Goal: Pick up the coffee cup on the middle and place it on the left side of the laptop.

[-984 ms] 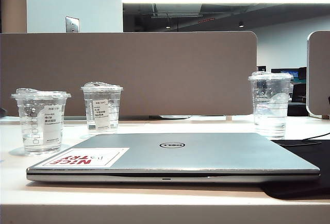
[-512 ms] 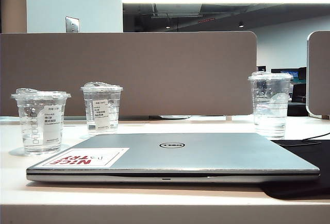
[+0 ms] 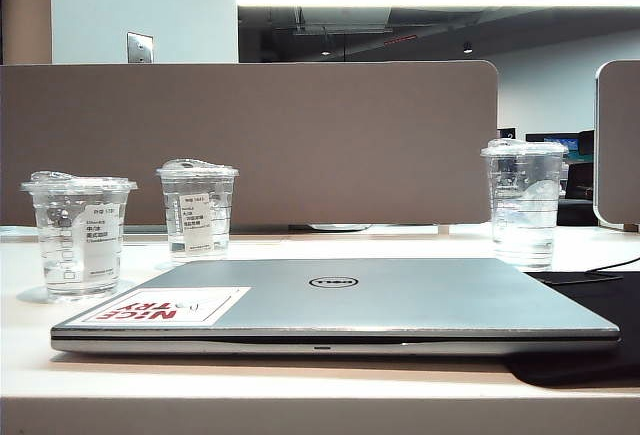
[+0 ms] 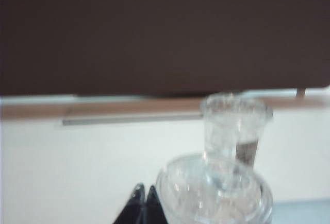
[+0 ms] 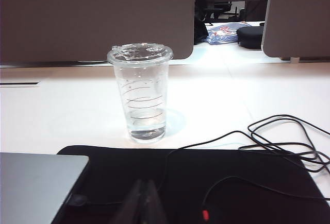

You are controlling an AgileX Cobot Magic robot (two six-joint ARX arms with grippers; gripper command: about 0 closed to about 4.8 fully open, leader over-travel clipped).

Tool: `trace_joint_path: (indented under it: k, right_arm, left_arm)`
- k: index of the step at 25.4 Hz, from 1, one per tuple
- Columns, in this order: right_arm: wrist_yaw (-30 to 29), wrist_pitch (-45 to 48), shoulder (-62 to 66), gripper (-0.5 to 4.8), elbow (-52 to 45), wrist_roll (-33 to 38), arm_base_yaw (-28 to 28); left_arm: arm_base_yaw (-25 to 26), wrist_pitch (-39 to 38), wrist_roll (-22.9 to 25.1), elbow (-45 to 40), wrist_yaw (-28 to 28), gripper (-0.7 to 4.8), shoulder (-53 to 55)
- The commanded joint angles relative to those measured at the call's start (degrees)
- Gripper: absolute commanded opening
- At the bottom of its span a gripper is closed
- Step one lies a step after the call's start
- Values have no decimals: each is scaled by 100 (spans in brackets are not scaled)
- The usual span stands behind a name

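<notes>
Nothing moved on desk (image 3: 300,380); my left hand (image 4: 144,192) and right hand (image 5: 145,185) pinched together, empty, left beside coffee cup (image 4: 214,193) — might knock it over.

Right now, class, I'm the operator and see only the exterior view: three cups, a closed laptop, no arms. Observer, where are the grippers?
Observer: The left gripper, jaws shut and holding nothing, is close beside the coffee cup.
Operator: And the right one?
Observer: The right gripper, jaws shut too, hangs over a black mat, facing the tall unlabelled cup.
Operator: Any hazard there?
Observer: A loose black cable loops across that mat.
</notes>
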Motion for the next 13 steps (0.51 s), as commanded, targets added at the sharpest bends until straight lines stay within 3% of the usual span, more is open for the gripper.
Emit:
trace_joint_path:
  k: [1,4,13]
  right_arm:
    - [11,114,-9,-5,-22,2,-72]
    - [9,114,-9,-5,-22,2,-72]
    - [9,114,-9,-5,-22,2,-79]
  left_arm:
    - [4,-313,44,15,-20,-5,-361]
    - [4,-761,39,15,-20,-5,-695]
    - [4,-975,20,15,-17,-5,-1213]
